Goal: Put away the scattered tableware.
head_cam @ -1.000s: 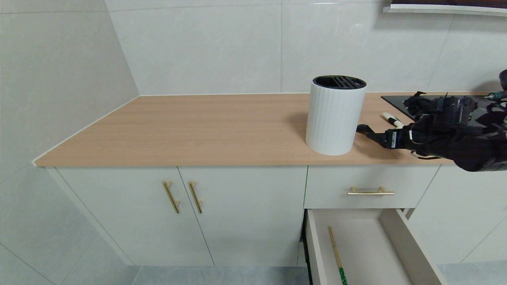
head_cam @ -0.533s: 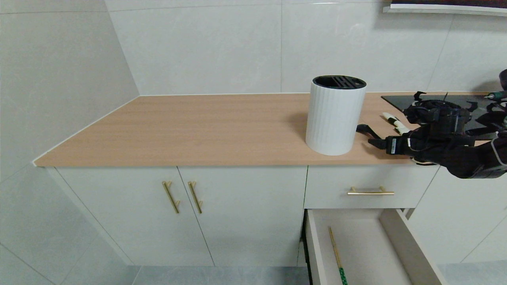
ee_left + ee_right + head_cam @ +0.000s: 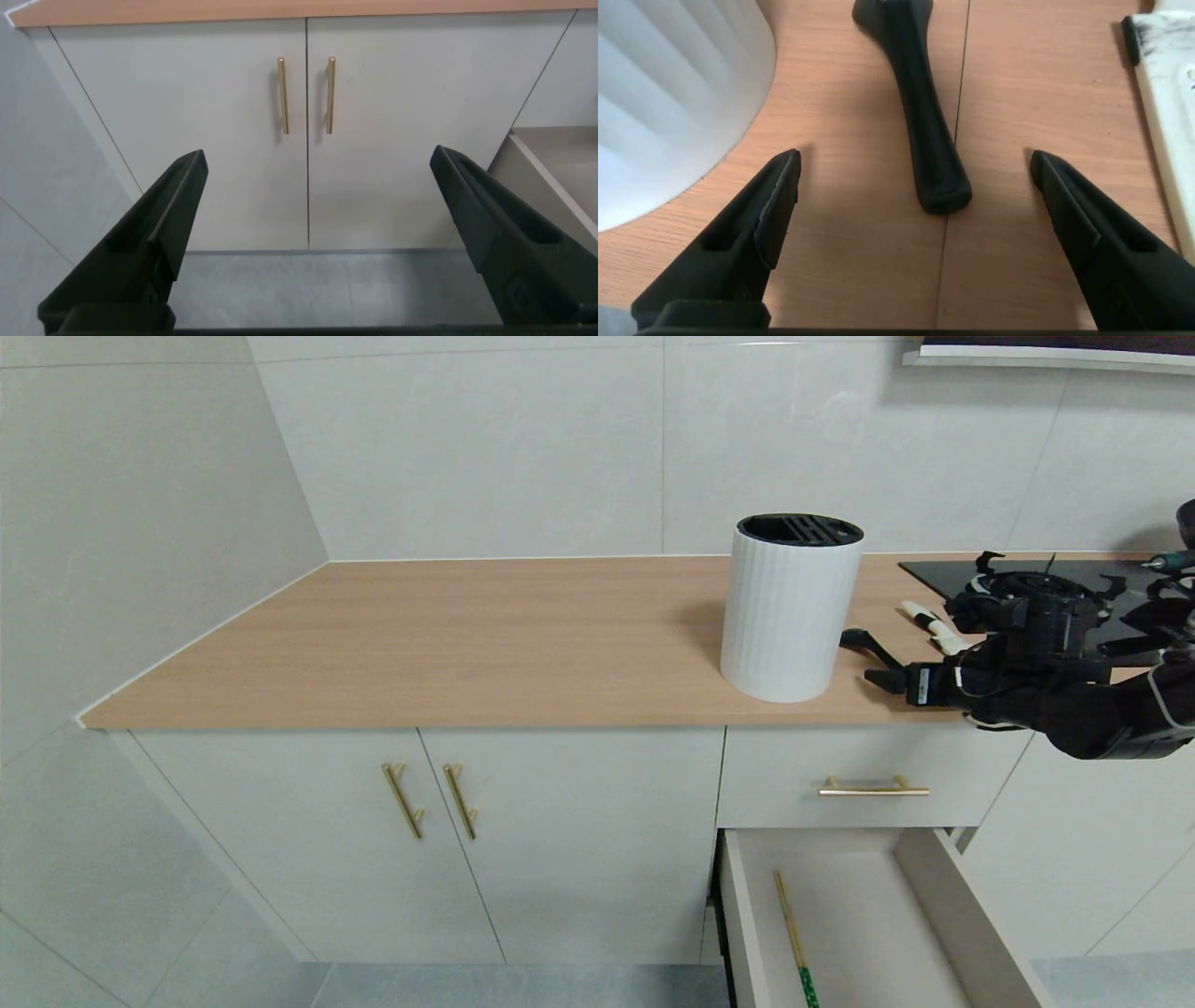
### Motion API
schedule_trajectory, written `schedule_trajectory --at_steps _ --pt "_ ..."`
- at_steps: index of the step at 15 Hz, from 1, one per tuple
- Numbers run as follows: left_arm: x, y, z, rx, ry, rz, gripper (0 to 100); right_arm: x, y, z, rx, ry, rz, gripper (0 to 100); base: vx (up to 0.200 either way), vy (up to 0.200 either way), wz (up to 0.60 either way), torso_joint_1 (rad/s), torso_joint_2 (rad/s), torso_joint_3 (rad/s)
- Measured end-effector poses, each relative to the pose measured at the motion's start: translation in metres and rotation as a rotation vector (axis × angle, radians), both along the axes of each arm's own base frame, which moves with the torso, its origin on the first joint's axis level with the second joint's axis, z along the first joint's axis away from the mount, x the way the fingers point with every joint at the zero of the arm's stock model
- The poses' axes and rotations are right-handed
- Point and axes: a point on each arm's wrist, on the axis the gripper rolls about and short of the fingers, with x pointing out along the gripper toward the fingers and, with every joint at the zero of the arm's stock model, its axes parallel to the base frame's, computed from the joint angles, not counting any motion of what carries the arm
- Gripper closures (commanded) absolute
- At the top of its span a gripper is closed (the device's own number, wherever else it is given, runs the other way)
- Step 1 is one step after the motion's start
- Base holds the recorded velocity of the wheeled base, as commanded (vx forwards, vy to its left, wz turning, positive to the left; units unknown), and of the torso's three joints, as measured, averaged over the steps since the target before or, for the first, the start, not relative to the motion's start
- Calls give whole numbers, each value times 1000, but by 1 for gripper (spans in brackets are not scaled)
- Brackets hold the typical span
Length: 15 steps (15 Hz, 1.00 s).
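- Wooden countertop [image 3: 467, 644] carries a white ribbed cylindrical holder [image 3: 789, 616] with a black slotted top. It stands upright near the front edge.
- Just beside the holder, on the robot's right, a black rounded utensil handle [image 3: 857, 640] lies flat on the wood. What kind of utensil it belongs to cannot be told.
- Low over the counter, at the near end of that handle, sits the right gripper [image 3: 884, 672]. Its fingers [image 3: 766, 215] are spread wide, one on each side of the handle and neither touching it.
- Farther right lies a white utensil with a black band [image 3: 929, 621], apart from the black handle and between it and the black glass hob [image 3: 934, 577].
- White cabinet doors [image 3: 392, 140] with gold bar handles [image 3: 283, 95] face the left gripper [image 3: 318, 159], which is below counter height. Its fingers are spread with nothing between them.
- Under the counter an open white drawer [image 3: 740, 896] is pulled out. Wooden chopsticks with a green end [image 3: 792, 929] lie in it, close to its left wall.
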Motion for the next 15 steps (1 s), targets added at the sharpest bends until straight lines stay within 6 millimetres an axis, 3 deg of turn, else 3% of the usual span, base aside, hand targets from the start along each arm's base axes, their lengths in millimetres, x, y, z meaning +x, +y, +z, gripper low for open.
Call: schedule_trajectory --at_steps 3,4,15 --pt "0 0 0 0 0 0 0 1 1 -2 0 16 2 0 0 0 0 0 0 0" --pt "0 0 0 0 0 0 0 2 1 -3 -1 17 1 100 0 0 0 0 0 0" --pt "0 0 0 0 0 0 0 3 5 -6 -9 51 -17 100 0 0 0 0 0 0"
